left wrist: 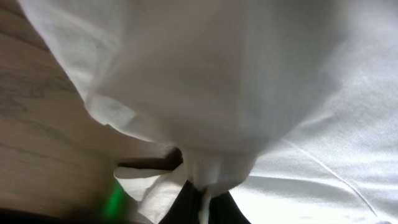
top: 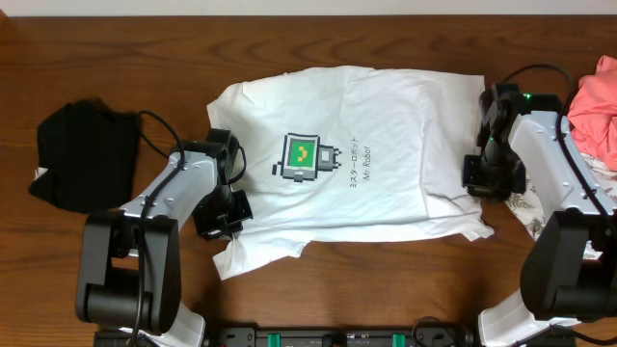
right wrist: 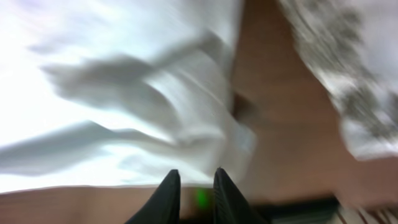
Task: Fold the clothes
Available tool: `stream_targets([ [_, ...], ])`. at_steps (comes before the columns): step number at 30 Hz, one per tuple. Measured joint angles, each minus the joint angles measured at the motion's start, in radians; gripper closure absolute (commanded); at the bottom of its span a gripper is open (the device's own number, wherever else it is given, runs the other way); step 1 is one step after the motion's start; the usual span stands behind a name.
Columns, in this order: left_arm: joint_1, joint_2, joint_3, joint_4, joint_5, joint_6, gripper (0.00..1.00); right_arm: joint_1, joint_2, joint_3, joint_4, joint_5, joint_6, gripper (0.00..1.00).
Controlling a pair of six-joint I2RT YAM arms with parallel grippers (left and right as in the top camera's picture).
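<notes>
Both ends of white cloth T-shirt (top: 386,125) with green pixel-robot print, spread lengthwise across brown wooden table (top: 289,29), reached: left end effector (left wrist: 204,210) pinched on cloth, right end effector (right wrist: 191,196) barely parted, empty, edge just ahead.

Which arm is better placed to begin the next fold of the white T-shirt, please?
Probably the left arm: its jaws are shut on the edge of the T-shirt, with cloth bunched between them. The jaws of the right arm stand slightly apart beside the opposite edge, gripping nothing.
</notes>
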Motion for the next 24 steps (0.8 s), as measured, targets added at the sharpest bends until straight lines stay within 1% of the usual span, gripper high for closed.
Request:
stream_targets([
  [1,0.0,0.0,0.0,0.0,-0.002,0.0,0.94,0.0,0.0,0.0,0.018,-0.014,-0.003,0.96],
  [2,0.0,0.0,0.0,0.001,-0.002,0.0,0.94,0.0,0.0,-0.002,0.09,-0.038,-0.015,0.97],
  [3,0.0,0.0,0.0,0.002,-0.003,0.0,0.96,0.0,0.0,-0.002,0.14,-0.047,-0.016,0.97],
  [5,0.0,0.0,0.0,0.005,-0.005,0.0,0.94,0.0,0.0,-0.002,0.301,-0.069,-0.019,0.97],
  [7,0.0,0.0,0.0,0.006,-0.006,0.0,0.94,0.0,0.0,-0.002,0.416,-0.079,-0.023,0.99],
  [9,0.0,0.0,0.0,0.008,-0.011,-0.001,0.94,0.0,0.0,-0.002,0.555,-0.079,-0.028,0.99],
  [12,0.0,0.0,0.0,0.013,-0.013,0.0,0.94,0.0,0.002,-0.002,0.687,-0.07,-0.03,0.99],
  [16,0.0,0.0,0.0,0.014,-0.013,0.0,0.94,0.0,0.044,0.0,0.752,-0.06,-0.033,0.99],
  [21,0.0,0.0,0.0,0.02,-0.014,0.0,0.94,0.0,0.212,0.0,0.78,-0.032,-0.033,0.99],
  [24,0.0,0.0,0.0,0.021,-0.013,-0.001,0.94,0.0,0.285,0.002,0.8,-0.015,-0.035,0.99],
])
